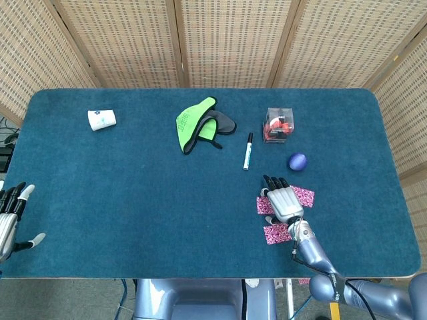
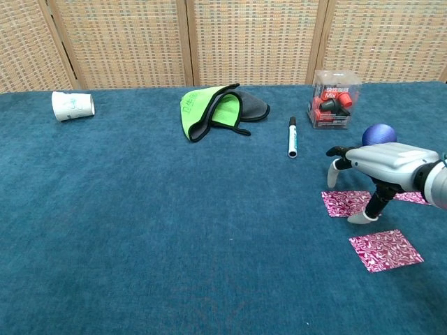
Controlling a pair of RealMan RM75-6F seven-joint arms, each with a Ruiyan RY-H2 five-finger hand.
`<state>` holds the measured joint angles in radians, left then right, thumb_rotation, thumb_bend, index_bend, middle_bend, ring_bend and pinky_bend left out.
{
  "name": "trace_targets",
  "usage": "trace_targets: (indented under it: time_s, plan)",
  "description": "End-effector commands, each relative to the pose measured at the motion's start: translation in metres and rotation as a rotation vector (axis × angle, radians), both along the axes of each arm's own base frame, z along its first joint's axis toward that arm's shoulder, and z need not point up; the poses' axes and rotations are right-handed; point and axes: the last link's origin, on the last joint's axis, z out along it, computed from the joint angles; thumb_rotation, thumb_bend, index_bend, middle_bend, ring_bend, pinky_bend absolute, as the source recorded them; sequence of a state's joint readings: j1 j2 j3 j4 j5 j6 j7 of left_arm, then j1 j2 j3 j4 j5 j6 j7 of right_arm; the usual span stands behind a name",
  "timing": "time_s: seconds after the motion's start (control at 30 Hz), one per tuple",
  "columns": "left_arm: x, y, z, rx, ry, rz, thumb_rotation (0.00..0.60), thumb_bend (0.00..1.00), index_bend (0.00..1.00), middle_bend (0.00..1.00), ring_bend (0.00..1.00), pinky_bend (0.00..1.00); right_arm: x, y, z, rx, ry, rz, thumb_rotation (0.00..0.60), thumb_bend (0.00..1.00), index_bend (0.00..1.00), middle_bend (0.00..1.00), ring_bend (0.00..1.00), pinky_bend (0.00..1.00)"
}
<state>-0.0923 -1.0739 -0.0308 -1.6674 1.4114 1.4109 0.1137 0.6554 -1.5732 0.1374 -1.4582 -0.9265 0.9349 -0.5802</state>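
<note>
The pink patterned square lies on the blue surface, at 5 o'clock from the marker. The right hand hovers over it, fingers spread, grasping nothing. The left hand rests released at the 9 o'clock edge.

A lab-like test setup: a blue-carpeted table enclosed by wicker screen panels.

napkins pink-and-white patterned | ball purple | cloth green, grey | cup white | table teal | marker white, black cap
</note>
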Motion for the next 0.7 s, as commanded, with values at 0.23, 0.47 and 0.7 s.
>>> trace_targets:
  time_s: [0.23, 0.47, 0.7]
  plan:
    - [-0.0002, 0.0002, 0.0, -0.001, 0.001, 0.002, 0.6, 0.0, 0.0, 0.0, 0.0, 0.0, -0.0023, -0.0035, 0.0009, -0.005, 0.017, 0.001, 0.6, 0.32, 0.31, 0.0, 0.0, 0.06]
    - [-0.0001, 0.0001, -0.0001, 0.0, 0.002, 0.001, 0.6, 0.0, 0.0, 0.0, 0.0, 0.0, -0.0067, -0.0036, 0.0004, 0.002, 0.028, -0.008, 0.6, 0.32, 0.31, 0.0, 0.0, 0.06]
    - [-0.0001, 0.0002, -0.0001, 0.0, 0.002, 0.001, 0.6, 0.0, 0.0, 0.0, 0.0, 0.0, -0.0073, -0.0031, -0.0014, 0.008, 0.033, -0.008, 0.6, 0.32, 0.31, 0.0, 0.0, 0.06]
